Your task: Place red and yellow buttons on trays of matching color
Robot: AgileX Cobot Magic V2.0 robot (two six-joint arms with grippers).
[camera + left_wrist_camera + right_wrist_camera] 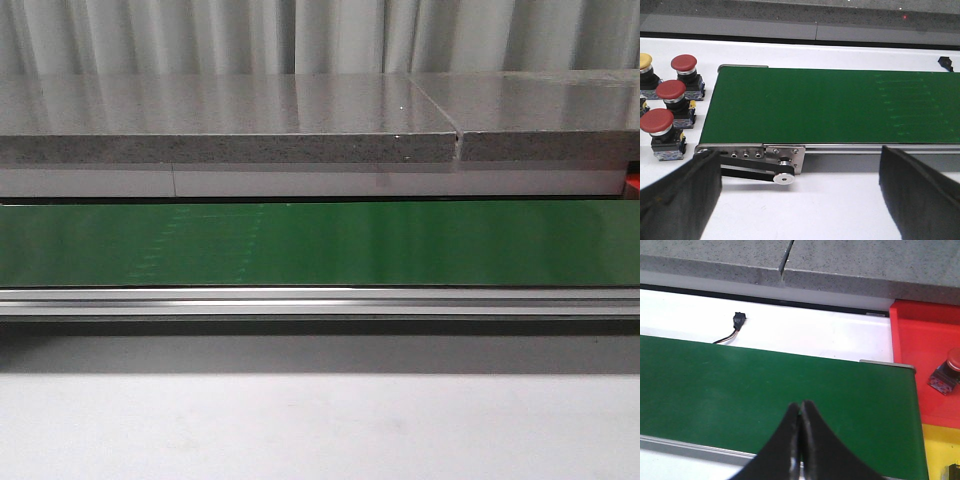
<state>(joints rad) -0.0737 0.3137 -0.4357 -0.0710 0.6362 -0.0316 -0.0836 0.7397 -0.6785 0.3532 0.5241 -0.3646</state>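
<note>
Five buttons stand on the white table at the left end of the belt (840, 105), seen by the left wrist camera: three red buttons (660, 121) (671, 90) (684, 62) in a staggered column, each on a black switch body, one yellow button (644, 61) at the frame edge beside the farthest red one, and one more cut off by the frame edge. All five sit well to the side of the left gripper (800, 192), beyond its left finger, and none touches the belt. The left gripper's jaws are spread wide, with nothing between them; the two dark fingers (680, 197) frame the belt's near rail, the drive pulley (784, 178) and its black drive band.

The belt is green and bare. It runs across the front view (320, 243) between an aluminium rail on the near side and a grey stone shelf (230, 125) behind. Neither arm shows in the front view.

The right gripper (800, 440) hangs over the belt's near edge, close to the belt's right end. Its jaws are pressed together, tip against tip, and they pinch nothing. Ahead of the jaws and past the belt lies a small black connector (739, 319) with coloured wires on the white table. A red tray (920, 345) sits just beside the belt's right end, to the side of the closed jaws, and holds one red button (946, 371) lying tilted. A yellow tray (937, 450) adjoins the red tray on its near side; a dark object at its edge is too cropped to identify.
</note>
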